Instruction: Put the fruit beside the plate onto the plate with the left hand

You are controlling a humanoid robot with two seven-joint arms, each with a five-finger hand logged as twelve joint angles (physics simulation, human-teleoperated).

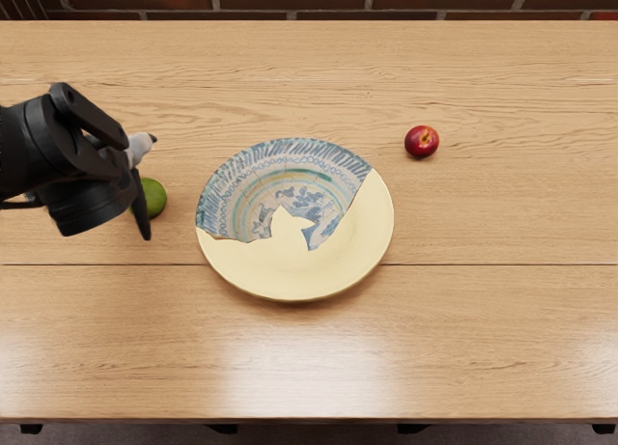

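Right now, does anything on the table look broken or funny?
Yes, the plate. Its blue pattern covers only the upper left part and ends in a jagged line; the rest is plain cream, like peeled paint. Nothing is spilled.

We see the left hand (106, 180) close over the green fruit (154, 198), covering its left side. Between that fruit and the plate (323, 266) lies a narrow strip of bare desk (309, 358), free to cross. The red fruit (421, 141) sits well apart, beyond the plate's right rim. Wide open desk lies in front.
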